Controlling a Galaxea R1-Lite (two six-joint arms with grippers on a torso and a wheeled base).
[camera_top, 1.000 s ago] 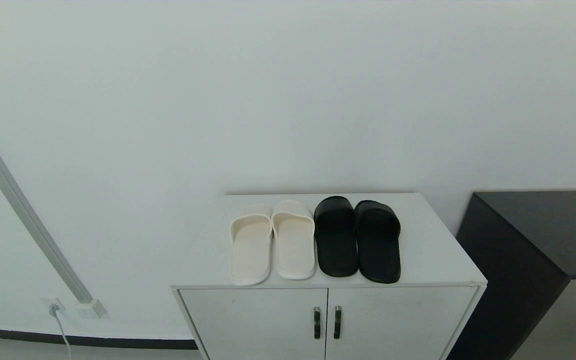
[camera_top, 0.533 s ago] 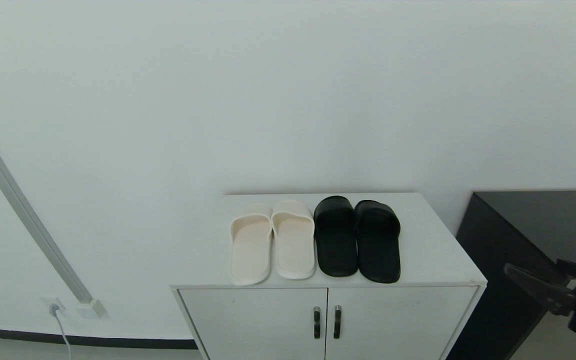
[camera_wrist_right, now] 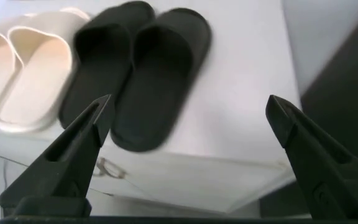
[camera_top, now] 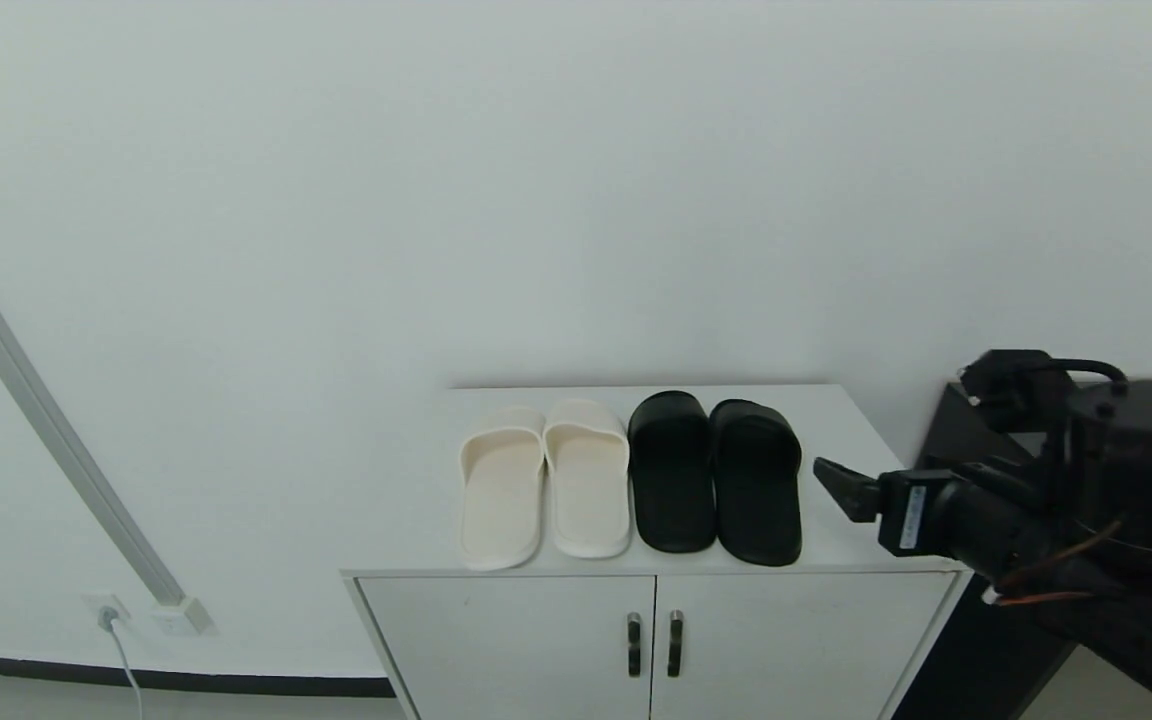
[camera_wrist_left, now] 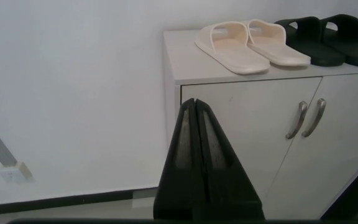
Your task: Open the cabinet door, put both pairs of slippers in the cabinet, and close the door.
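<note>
Right wrist view shows the right gripper [camera_wrist_right: 188, 102] with its two fingers spread wide and nothing between them. Framed in the gap beyond the tips, the black pair of slippers [camera_wrist_right: 138, 74] lies flat on top of the white cabinet [camera_wrist_right: 247, 93]. Past one finger, right beside the black pair, lies the cream pair of slippers [camera_wrist_right: 23, 68]. Off the other finger stands a dark unit [camera_wrist_right: 347, 68] next to the cabinet. Below the fingers, the cabinet front is shut. The left gripper [camera_wrist_left: 194, 106] has its fingers pressed flat together, holding nothing. Its tips point at the left door [camera_wrist_left: 241, 124]. The two handles [camera_wrist_left: 297, 119] sit side by side at the middle seam, off to one side of the tips. Both pairs of slippers rest above and beyond them.
</note>
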